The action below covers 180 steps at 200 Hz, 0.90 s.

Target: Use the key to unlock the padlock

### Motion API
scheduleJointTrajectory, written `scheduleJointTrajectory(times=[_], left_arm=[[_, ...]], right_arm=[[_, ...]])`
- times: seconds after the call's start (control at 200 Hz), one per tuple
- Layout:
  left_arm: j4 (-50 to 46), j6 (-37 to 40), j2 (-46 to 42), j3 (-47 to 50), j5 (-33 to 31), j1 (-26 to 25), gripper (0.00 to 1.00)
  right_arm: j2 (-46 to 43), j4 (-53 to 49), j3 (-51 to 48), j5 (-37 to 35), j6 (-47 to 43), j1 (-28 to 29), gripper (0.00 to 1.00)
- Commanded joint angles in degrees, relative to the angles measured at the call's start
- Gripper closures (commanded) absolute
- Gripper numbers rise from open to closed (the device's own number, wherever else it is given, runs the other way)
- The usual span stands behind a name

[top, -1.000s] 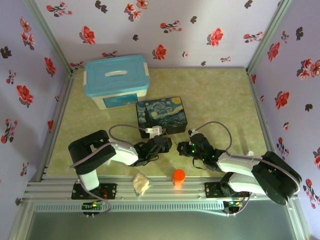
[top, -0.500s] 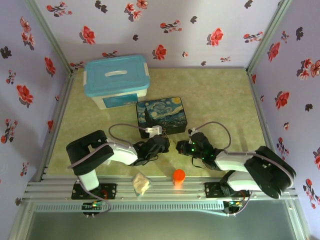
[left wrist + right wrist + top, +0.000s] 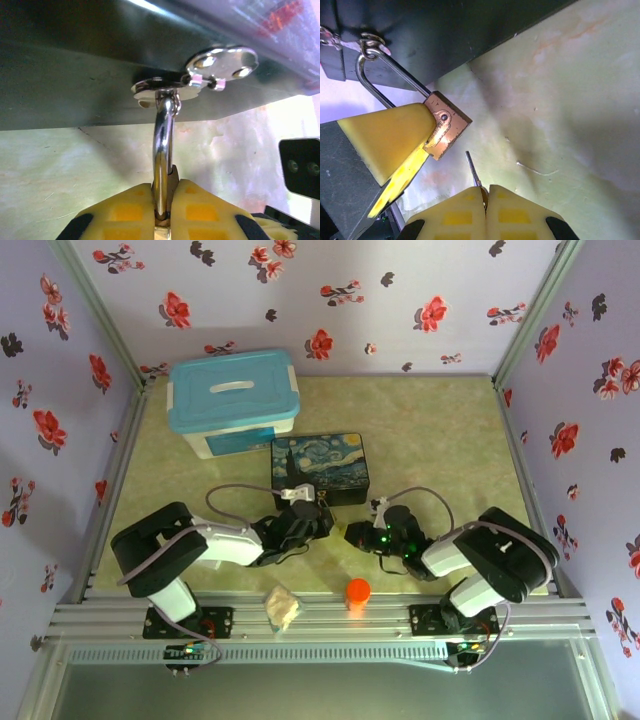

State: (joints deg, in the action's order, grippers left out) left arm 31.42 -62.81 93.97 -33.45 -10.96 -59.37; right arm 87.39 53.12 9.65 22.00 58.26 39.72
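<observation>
My left tool (image 3: pixel 162 212) clenches the padlock (image 3: pixel 449 125), hung from the tin (image 3: pixel 322 468), I judge to steady its keyhole; my right tool (image 3: pixel 485 197) pinches the key (image 3: pixel 473 170), blade aimed just short of it.

The body of the padlock (image 3: pixel 163 150) juts out from between the left fingers (image 3: pixel 125 215). Most of the key (image 3: pixel 473 169) hides inside the right fingers (image 3: pixel 515 215).

Brass padlock (image 3: pixel 451 134) hooked on hasp (image 3: pixel 369 45); thin key (image 3: pixel 473 171) just beside.
</observation>
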Motion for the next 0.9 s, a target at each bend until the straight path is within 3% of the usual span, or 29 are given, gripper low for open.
scheduleJointTrajectory(times=[0.0,0.26,0.71,0.895], left_arm=[[5.97,-1.56,-2.53,0.89,1.11,0.58,1.0],[9.3,-2.86,-2.86,1.6,3.54,0.6,1.0],[16.96,-5.74,-1.51,3.79,5.62,2.33,1.0],[18.05,-6.26,-1.55,4.77,5.6,2.82,1.0]], right_arm=[[2.76,9.79,-1.29,3.23,3.14,-1.76,1.0],[13.24,26.21,-1.13,4.82,8.24,-2.49,1.0],[12.01,26.26,-1.79,8.42,7.49,-3.44,1.0],[6.94,25.23,-2.95,7.59,7.04,-3.71,1.0]])
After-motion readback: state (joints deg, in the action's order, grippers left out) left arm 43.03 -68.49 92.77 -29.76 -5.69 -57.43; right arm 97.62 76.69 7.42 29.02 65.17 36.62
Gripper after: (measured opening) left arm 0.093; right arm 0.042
